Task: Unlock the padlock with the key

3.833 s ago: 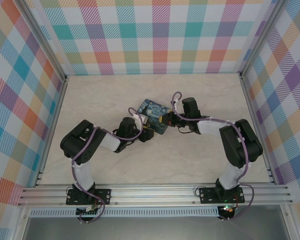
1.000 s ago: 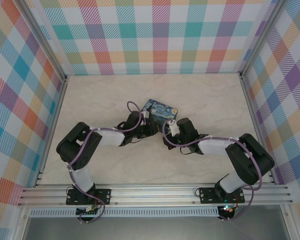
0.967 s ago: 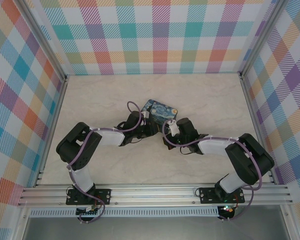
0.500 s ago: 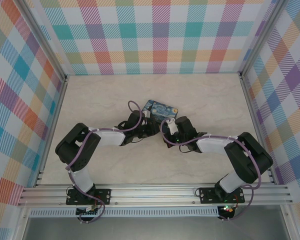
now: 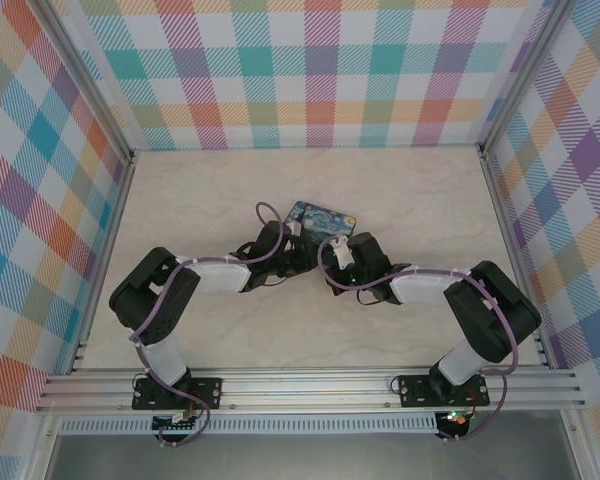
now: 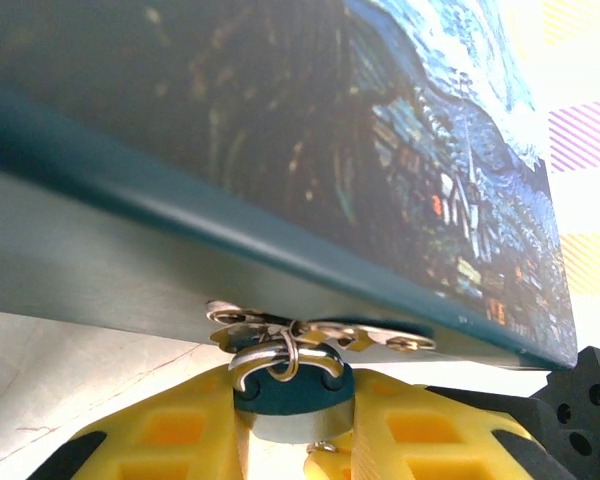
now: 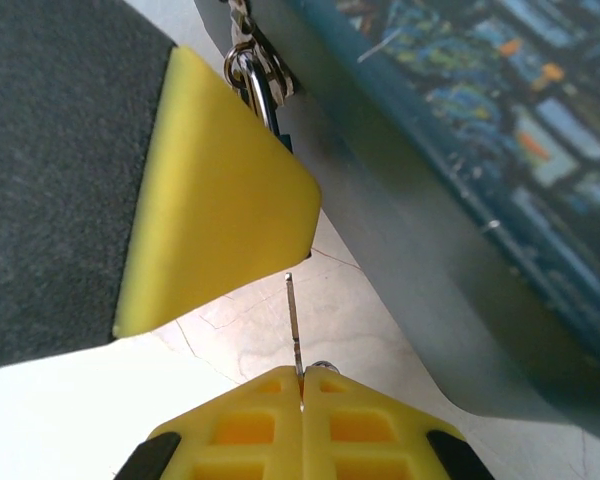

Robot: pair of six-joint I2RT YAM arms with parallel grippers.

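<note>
The tiny padlock [image 6: 288, 398] has a blue-teal body, and its silvery shackle [image 6: 276, 355] hangs through the metal hasp [image 6: 315, 332] on the front of the starry-night box [image 6: 280, 130]. My left gripper [image 6: 292, 425] is shut on the padlock body, a yellow finger [image 6: 170, 440] on each side. My right gripper [image 7: 301, 388] is shut on the key [image 7: 294, 318], whose thin blade points at the left gripper's yellow finger [image 7: 215, 190]. The shackle [image 7: 248, 75] shows just beyond that finger. In the top view both grippers, left [image 5: 302, 262] and right [image 5: 330, 272], meet at the box's near edge [image 5: 322, 221].
The box [image 7: 460, 150] lies on the pale marble-look table [image 5: 400, 190], about mid-table. Checked walls and metal posts [image 5: 495, 190] close off the left, right and back. Open tabletop lies on every side of the box.
My right gripper has moved lower and toward the near side of the table with the key. The left gripper keeps its hold on the padlock; the box has barely shifted.
</note>
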